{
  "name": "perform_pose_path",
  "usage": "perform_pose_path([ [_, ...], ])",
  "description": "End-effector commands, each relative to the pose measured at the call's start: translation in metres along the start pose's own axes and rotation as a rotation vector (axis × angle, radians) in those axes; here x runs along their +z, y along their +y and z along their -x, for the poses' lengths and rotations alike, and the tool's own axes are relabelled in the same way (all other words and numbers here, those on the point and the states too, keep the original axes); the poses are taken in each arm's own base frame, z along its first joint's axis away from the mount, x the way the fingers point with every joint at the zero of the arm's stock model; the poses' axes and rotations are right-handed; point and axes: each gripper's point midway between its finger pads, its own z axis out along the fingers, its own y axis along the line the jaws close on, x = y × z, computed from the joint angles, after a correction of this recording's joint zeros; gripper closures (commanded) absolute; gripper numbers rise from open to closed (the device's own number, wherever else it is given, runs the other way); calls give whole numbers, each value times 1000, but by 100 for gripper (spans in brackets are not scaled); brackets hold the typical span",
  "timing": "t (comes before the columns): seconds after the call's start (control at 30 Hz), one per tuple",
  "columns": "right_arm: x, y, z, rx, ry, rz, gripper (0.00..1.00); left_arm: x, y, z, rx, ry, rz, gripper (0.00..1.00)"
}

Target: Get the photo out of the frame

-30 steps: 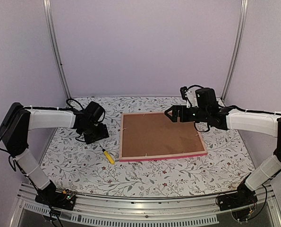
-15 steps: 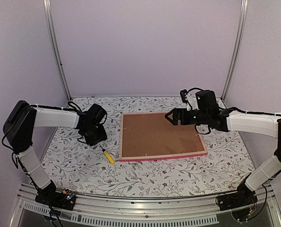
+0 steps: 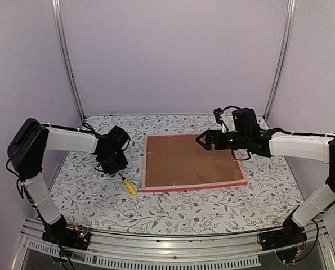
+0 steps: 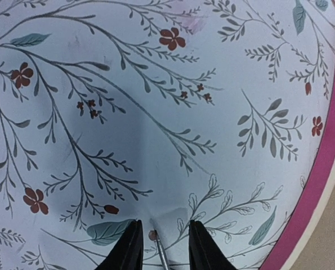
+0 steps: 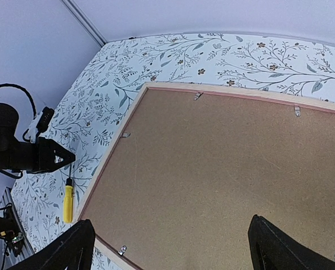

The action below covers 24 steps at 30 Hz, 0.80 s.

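Observation:
The frame, with a thin pink border, lies face down on the table. Its brown backing board faces up and hides the photo. My right gripper is open wide and hovers over the board's far right part; in the right wrist view the board fills the space between the fingers. My left gripper is open, low over the table left of the frame. The thin metal tip of a screwdriver lies between its fingers, untouched. The frame's pink edge shows at the right.
A yellow-handled screwdriver lies on the floral tablecloth just left of the frame's near left corner; it also shows in the right wrist view. Small metal clips hold the board along the frame's edges. Walls enclose the table.
My left gripper has moved a little lower, toward the screwdriver's tip. My right gripper has shifted slightly left and lower over the backing board.

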Motion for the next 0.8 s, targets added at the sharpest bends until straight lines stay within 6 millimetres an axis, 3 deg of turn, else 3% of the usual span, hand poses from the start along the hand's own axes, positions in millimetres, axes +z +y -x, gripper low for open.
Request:
perform_pose_path([
  [0.0, 4, 3, -7, 14, 13, 21, 2, 3, -1, 0, 4, -10, 21, 72],
  [0.53, 0, 3, -8, 31, 12, 16, 2, 14, 3, -15, -21, 36, 11, 81],
  [0.77, 0, 5, -7, 41, 12, 24, 2, 15, 9, -15, -12, 35, 23, 91],
])
